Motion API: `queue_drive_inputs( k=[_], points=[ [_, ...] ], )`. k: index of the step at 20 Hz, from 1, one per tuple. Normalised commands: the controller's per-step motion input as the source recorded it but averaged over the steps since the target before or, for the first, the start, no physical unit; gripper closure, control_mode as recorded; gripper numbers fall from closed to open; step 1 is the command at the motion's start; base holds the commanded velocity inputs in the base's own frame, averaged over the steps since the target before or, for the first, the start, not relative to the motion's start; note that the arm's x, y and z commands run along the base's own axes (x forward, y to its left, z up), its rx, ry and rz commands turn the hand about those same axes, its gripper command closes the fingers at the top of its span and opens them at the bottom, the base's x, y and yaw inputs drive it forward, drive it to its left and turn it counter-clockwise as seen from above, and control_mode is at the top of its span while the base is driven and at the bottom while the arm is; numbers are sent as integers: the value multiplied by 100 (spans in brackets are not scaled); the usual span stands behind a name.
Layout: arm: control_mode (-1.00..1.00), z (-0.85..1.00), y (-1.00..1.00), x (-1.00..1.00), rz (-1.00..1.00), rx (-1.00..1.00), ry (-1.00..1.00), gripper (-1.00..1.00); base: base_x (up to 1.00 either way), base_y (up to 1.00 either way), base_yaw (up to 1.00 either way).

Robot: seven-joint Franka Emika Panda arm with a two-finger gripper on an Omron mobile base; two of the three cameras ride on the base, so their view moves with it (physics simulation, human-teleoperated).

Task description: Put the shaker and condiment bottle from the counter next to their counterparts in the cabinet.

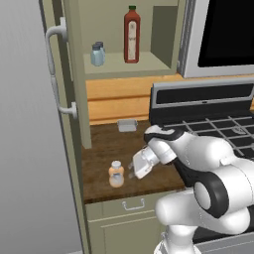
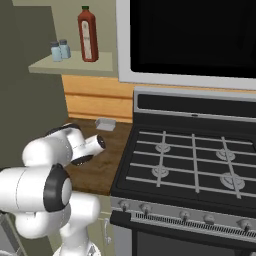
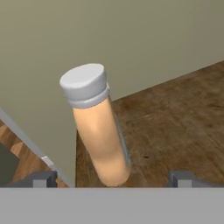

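The condiment bottle (image 1: 116, 174), squat with orange contents and a whitish cap, stands on the dark wood counter (image 1: 106, 149) near its front edge. My gripper (image 1: 131, 168) is just to its right at bottle height, pointing at it. In the hand view the condiment bottle (image 3: 98, 131) lies close between the spread fingertips (image 3: 41, 179), and the gripper (image 3: 113, 179) is open, touching nothing. Two pale-blue shakers (image 1: 97, 54) stand side by side on the cabinet shelf (image 1: 124, 64), left of the tall dark-red bottle (image 1: 131, 34). From the right, the shakers (image 2: 60, 50) and red bottle (image 2: 87, 34) show too.
The open cabinet door (image 1: 62, 74) with its grey bar handle hangs left of the counter. A small grey dish (image 1: 127, 125) sits at the back of the counter. A stove (image 2: 190, 165) adjoins on the right, with a microwave (image 2: 190, 35) above it.
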Motion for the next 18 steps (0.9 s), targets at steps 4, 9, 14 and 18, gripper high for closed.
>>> queue_drive_inputs(
  k=[4,9,14,18],
  points=[
    [-100,-8,31,-50,0,0,1,-100,0,0,0],
    [-100,0,0,-5,0,0,0,-100,0,0,0],
    [-100,0,4,-2,0,0,0,-100,0,0,0],
    [-100,0,1,0,0,0,0,-100,0,0,0]
  ],
)
